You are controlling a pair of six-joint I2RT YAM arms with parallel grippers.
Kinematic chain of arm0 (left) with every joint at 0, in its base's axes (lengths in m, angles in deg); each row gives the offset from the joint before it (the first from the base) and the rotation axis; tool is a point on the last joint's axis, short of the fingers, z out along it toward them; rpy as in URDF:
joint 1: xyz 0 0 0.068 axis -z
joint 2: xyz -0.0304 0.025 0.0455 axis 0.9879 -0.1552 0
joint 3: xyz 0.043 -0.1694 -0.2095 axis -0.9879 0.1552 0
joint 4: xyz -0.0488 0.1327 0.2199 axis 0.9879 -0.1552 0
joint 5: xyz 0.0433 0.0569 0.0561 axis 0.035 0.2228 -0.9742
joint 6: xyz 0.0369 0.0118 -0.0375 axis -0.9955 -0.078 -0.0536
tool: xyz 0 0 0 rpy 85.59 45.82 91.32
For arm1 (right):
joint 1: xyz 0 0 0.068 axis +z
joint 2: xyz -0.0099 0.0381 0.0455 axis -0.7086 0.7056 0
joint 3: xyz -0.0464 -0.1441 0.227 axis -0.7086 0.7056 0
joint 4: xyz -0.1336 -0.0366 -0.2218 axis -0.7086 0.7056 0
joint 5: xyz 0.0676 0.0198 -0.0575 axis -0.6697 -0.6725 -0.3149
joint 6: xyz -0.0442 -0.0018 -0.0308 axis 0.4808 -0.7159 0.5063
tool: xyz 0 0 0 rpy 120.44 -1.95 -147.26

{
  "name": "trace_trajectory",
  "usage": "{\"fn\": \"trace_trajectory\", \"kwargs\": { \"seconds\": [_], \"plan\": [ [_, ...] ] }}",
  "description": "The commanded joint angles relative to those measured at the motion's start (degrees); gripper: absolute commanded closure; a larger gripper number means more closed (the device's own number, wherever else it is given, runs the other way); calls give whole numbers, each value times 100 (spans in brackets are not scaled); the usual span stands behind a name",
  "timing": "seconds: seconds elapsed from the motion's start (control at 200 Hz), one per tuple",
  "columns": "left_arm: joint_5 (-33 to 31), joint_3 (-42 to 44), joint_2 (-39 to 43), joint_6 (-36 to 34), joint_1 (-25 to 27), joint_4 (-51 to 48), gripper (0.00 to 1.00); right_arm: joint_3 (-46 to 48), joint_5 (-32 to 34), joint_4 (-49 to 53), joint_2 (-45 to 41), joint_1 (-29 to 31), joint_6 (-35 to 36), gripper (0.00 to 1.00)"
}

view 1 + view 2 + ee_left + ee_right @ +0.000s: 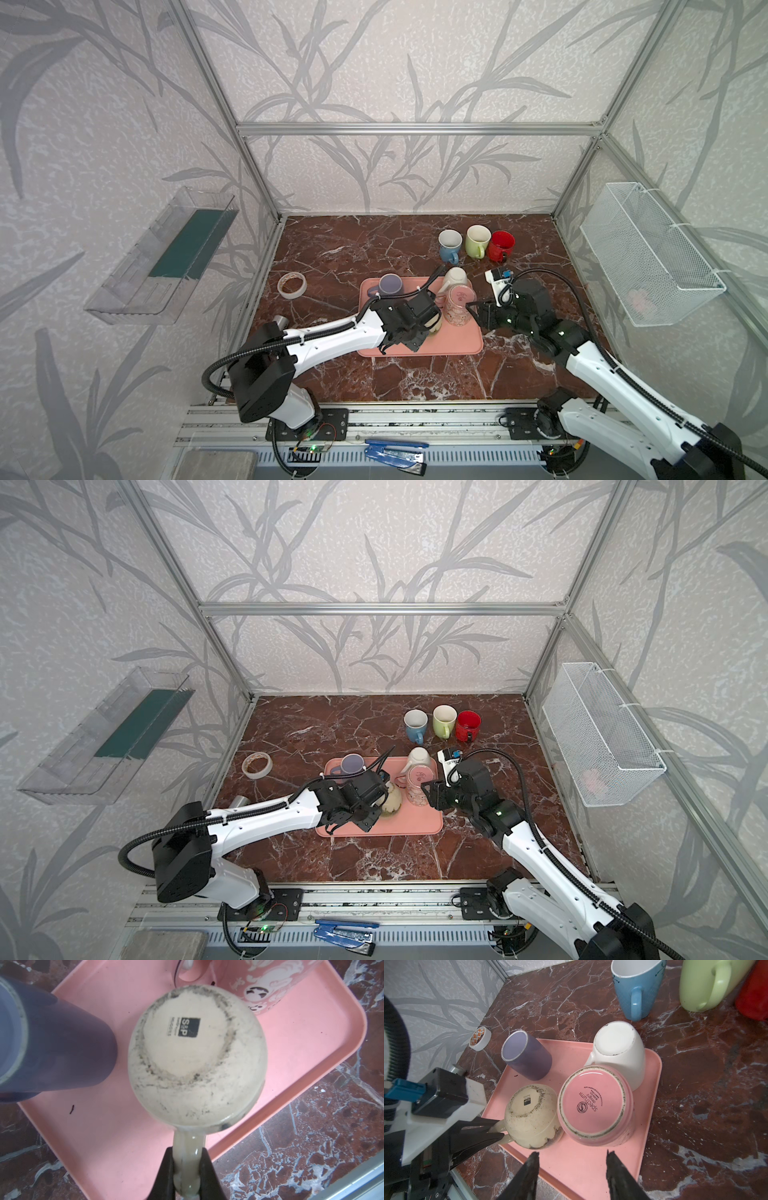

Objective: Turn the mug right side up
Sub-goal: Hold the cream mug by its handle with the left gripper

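A cream mug [193,1053] stands upside down on the pink tray [124,1147], its stained base with a black label facing up. My left gripper [187,1153] is shut on the mug's handle; in the right wrist view its fingers [492,1124] pinch the handle of the cream mug [529,1118] from the side. In the top left view the left gripper [380,802] hides most of this mug [392,800]. My right gripper [572,1154] is open and empty, above the tray's right edge just right of the pink mug [591,1105].
On the tray [415,349] are also upside-down pink [459,305], white [455,276] and purple [390,284] mugs. Blue [449,245], green [477,241] and red [500,245] mugs stand upright at the back. A tape roll [291,285] lies left.
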Motion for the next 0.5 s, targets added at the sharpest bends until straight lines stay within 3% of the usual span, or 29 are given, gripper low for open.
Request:
{"fn": "trace_trajectory", "kwargs": {
  "seconds": [0.0,0.265,0.495],
  "plan": [
    [-473,62,11,19,-13,191,100,52,-98,-146,-4,2,-38,47],
    [-463,163,-373,125,-13,339,100,7,-89,-126,34,6,16,47],
    [-244,124,-545,164,-13,369,84,10,-81,-136,75,5,24,47]
  ]
}}
